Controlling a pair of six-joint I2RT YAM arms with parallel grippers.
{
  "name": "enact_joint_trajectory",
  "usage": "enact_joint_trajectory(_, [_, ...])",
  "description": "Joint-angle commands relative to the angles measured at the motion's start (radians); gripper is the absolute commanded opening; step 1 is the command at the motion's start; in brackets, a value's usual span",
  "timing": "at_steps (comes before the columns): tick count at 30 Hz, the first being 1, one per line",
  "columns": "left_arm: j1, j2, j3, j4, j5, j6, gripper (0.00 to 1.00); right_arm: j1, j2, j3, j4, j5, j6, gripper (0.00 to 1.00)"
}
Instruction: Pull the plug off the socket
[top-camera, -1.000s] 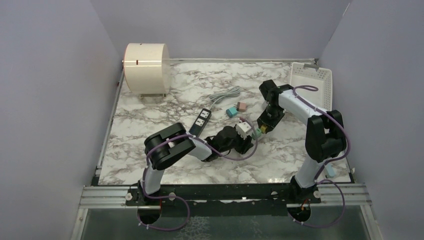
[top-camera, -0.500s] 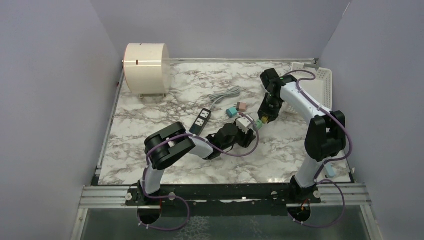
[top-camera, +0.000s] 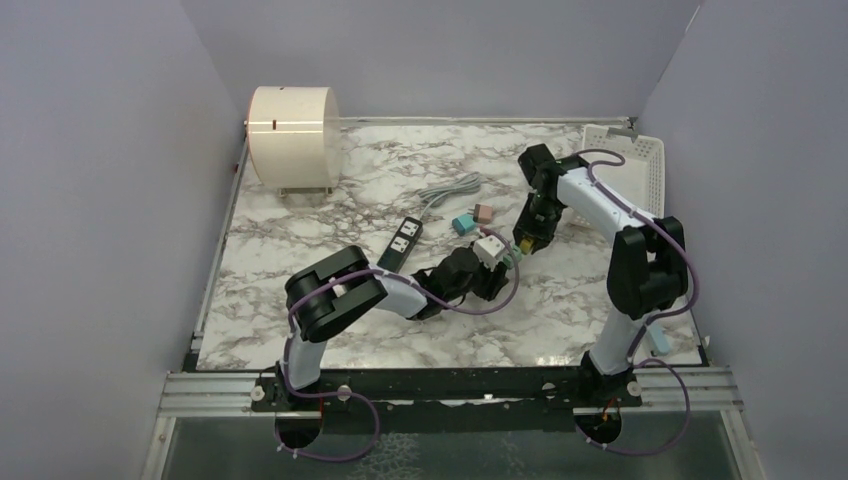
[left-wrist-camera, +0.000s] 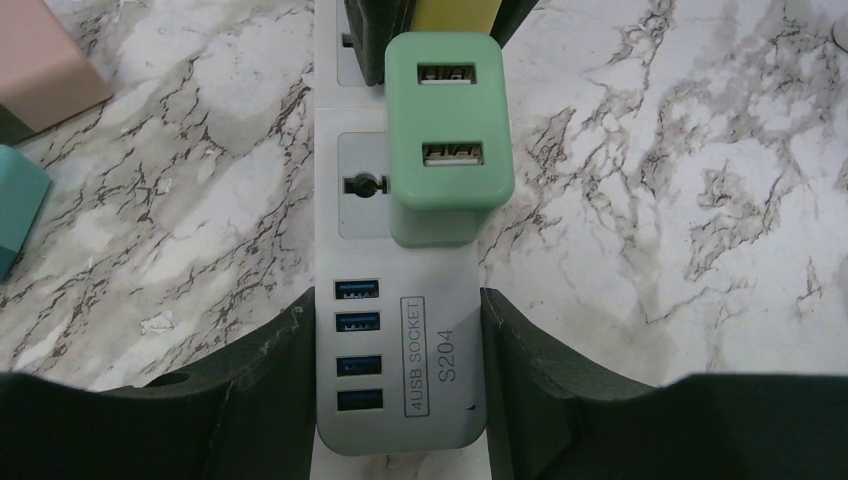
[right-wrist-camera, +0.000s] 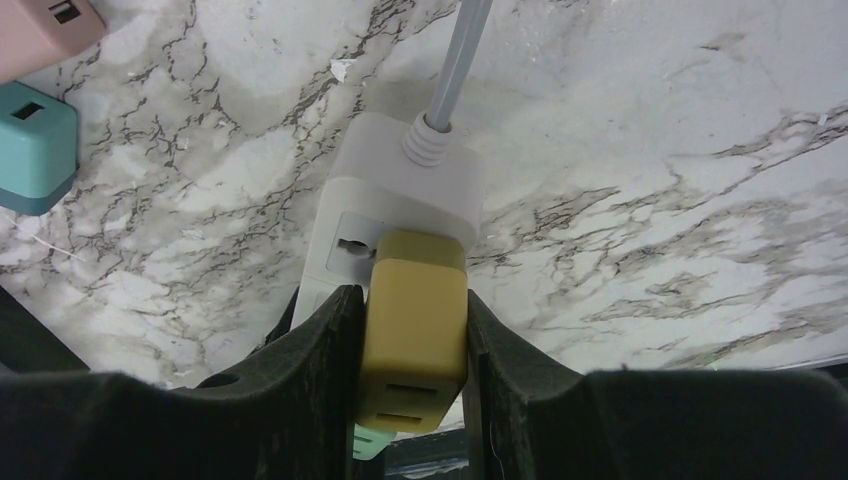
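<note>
The right gripper (right-wrist-camera: 411, 302) is closed tight on the yellow plug (right-wrist-camera: 415, 335), one finger flat against each side. The plug's far end meets the face of the white socket strip (right-wrist-camera: 400, 190) at the outlet nearest the grey cable (right-wrist-camera: 460, 50); whether its prongs are seated cannot be told. The left gripper (left-wrist-camera: 396, 300), about half open, clamps the strip's opposite end at the USB ports, one finger pressed to each long edge. A green plug (left-wrist-camera: 447, 130) stands in the outlet nearest the USB ports. The strip lies on the marble surface (right-wrist-camera: 650, 200), with a teal adapter (right-wrist-camera: 35, 145) and a pink adapter (right-wrist-camera: 45, 25) near it.
</note>
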Motion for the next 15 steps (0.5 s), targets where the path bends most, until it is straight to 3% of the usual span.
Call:
enact_joint_trajectory(1, [-0.019, 0.021, -0.045, -0.304, -0.025, -0.005, 0.0, -0.012, 0.056, 0.088, -0.073, 0.018, -0.108, 0.01])
enact_joint_trajectory(8, [-0.046, 0.035, -0.022, -0.339, -0.069, 0.016, 0.0, -0.012, 0.099, 0.095, -0.085, -0.024, -0.063, 0.01])
enact_joint_trajectory(15, [-0.044, 0.044, -0.008, -0.335, 0.007, -0.012, 0.0, -0.012, -0.02, -0.001, 0.014, -0.038, 0.031, 0.01])
